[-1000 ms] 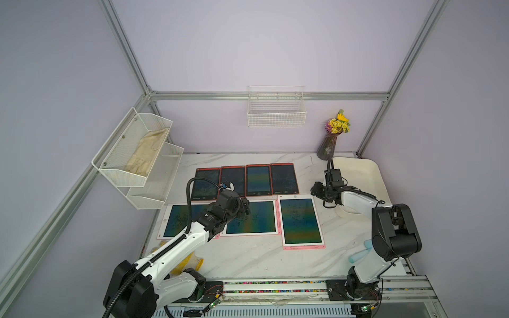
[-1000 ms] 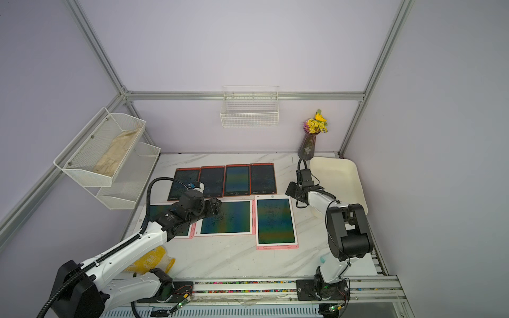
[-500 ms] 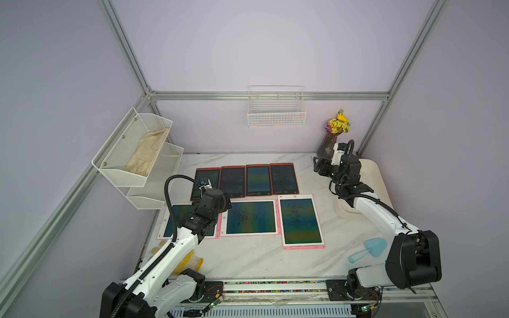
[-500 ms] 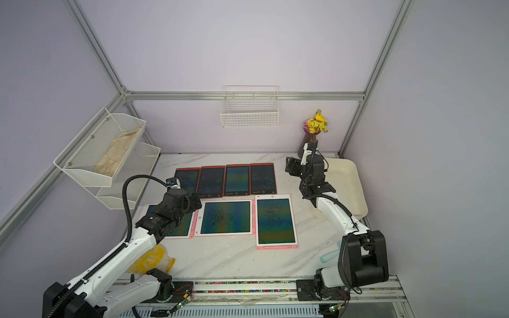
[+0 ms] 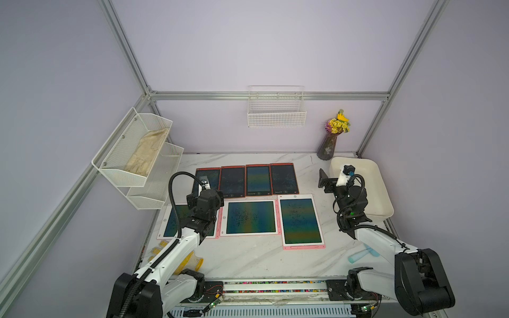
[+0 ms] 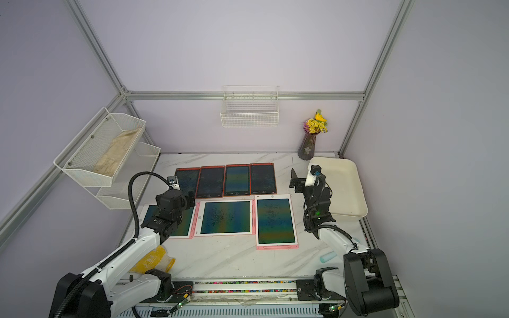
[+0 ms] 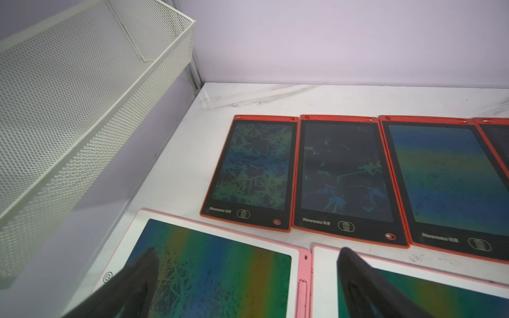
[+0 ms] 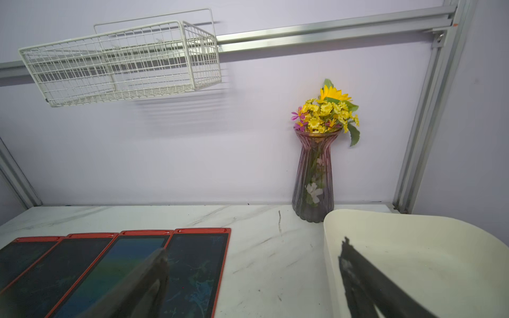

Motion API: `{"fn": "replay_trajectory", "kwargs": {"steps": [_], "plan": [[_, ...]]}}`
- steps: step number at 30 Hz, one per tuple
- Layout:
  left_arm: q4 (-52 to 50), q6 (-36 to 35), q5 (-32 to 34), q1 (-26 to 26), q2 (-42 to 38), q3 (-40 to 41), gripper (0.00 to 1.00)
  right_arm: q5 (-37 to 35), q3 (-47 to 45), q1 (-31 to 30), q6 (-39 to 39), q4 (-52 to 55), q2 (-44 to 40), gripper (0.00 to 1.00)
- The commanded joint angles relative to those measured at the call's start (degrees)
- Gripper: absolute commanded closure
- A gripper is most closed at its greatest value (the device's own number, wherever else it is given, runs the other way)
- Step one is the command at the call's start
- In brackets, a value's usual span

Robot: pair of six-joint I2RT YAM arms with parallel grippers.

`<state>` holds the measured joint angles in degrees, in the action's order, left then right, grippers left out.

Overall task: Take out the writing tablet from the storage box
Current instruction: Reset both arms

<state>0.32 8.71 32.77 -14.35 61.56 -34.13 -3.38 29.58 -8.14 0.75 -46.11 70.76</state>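
Note:
The storage box [image 5: 381, 192] is a cream-white tray at the table's right side, and no tablet shows inside it. Several writing tablets lie flat on the marble. A back row is red-framed [image 5: 259, 180], and a front row is larger with pink-and-white frames [image 5: 301, 221]. My left gripper [image 7: 248, 253] hangs open above the seam between the left and middle pink-framed tablets, holding nothing. My right gripper [image 8: 253, 247] is open and empty. One fingertip [image 8: 161, 256] is over the bare marble between the rightmost red-framed tablet and the box, and the other is over the box's near-left rim [image 8: 329, 247].
A white wire basket [image 5: 276, 110] hangs on the back wall. A mesh two-tier shelf [image 5: 137, 154] holding a cloth is fixed at the left. A vase of flowers [image 5: 329, 143] stands behind the box. A yellow object [image 5: 192, 261] and a pale blue one [image 5: 360, 254] lie near the front edge.
Both grippers have opened wider. The left gripper has moved left, from the middle pink-framed tablet toward the left one. The right gripper swung back toward the vase and returned beside the box's left rim.

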Motion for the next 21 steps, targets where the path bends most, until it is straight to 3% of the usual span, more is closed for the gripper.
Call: {"fn": "replay_trajectory", "kwargs": {"steps": [1,7,14,21], "plan": [[11.4,-4.3,-3.7,4.6,-0.9,4.2,0.0,-0.5,-0.3,-0.3,-4.1,-8.3,1.2,0.03],[21.5,-6.0,-9.0,8.4,2.4,8.9,0.0,-1.6,-1.1,-0.3,-3.1,-10.5,5.5,0.03],[33.9,-8.8,-13.2,10.4,11.9,12.1,0.0,-2.8,-2.2,-0.3,-3.9,-15.5,12.0,0.03],[34.2,-10.7,-19.3,11.0,21.3,6.3,0.0,-5.6,-5.4,0.4,-4.4,-21.7,14.6,0.03]]}}
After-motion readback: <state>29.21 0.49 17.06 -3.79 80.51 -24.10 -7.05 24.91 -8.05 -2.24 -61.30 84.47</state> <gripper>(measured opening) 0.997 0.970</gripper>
